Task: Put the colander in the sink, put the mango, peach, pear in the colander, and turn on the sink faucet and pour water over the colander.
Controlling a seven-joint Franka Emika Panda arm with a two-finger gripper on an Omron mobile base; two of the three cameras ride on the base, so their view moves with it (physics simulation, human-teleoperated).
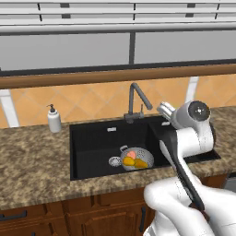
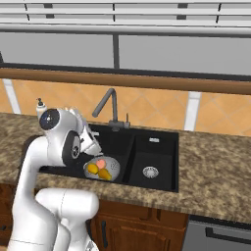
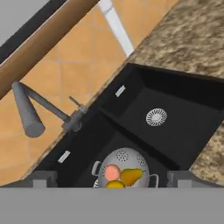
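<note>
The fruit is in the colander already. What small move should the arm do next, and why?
Probably move the open end effector toward the faucet lever. The colander sits in the sink's large basin with the peach, mango and pear inside, and no water runs from the spout.

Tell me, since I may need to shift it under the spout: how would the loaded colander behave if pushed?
The colander looks rigid metal, so it would probably slide rather than flex. Its rounded bottom might rock, and the fruit inside could roll.
</note>
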